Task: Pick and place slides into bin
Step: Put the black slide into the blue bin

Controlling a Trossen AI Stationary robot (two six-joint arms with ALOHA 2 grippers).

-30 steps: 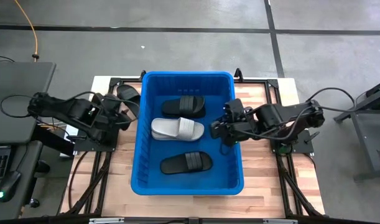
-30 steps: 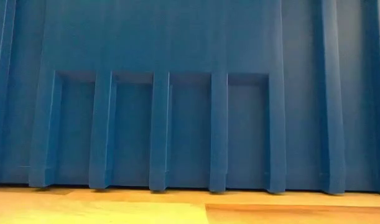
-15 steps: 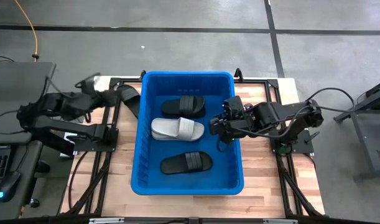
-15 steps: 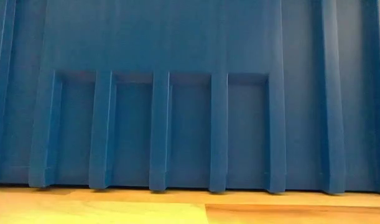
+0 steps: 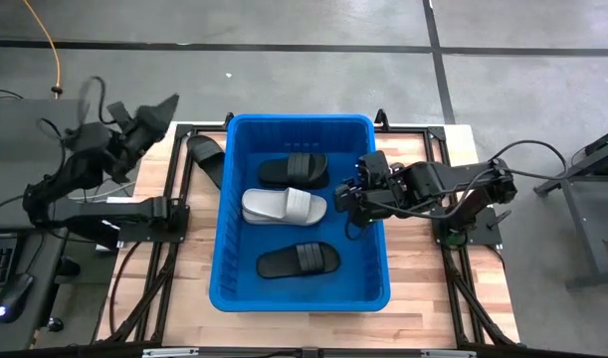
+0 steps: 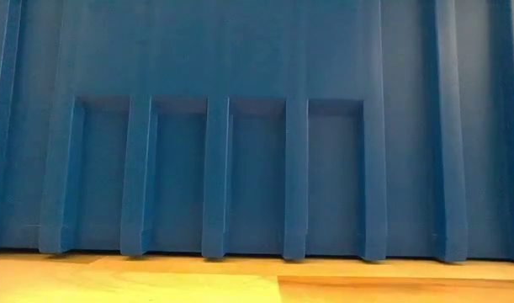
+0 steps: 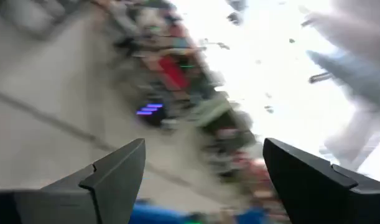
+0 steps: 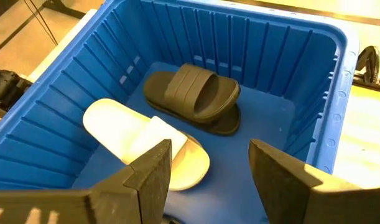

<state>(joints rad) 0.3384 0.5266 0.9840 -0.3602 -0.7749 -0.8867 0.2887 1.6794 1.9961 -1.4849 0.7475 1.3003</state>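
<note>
Your blue bin (image 5: 301, 288) sat in the middle of the wooden surface (image 5: 423, 308) and already held four slides: two stacked black slides (image 5: 295, 168) toward the far end, a light grey slide (image 5: 284, 206) in the middle, and a third black slide (image 5: 299, 261) toward the near end. All four lay with their long axes across the bin's width.

One more black slide (image 5: 206, 157) lay outside the bin, on the surface just beside the bin's left wall near its far corner. Its long axis ran slantwise, from the far left toward the bin.

Your left pincer (image 5: 162, 107) was raised near the far left corner of the surface, with its fingers (image 7: 115, 174) spread wide and nothing between them. The outside slide lay just beside it, toward the bin and nearer you. In my judgement this arm is the nearer one for that pick, and it would need to come down across the slide's narrow width.

Your right pincer (image 5: 345, 202) was over the bin's right wall, partly open and empty, facing the grey slide.
</note>
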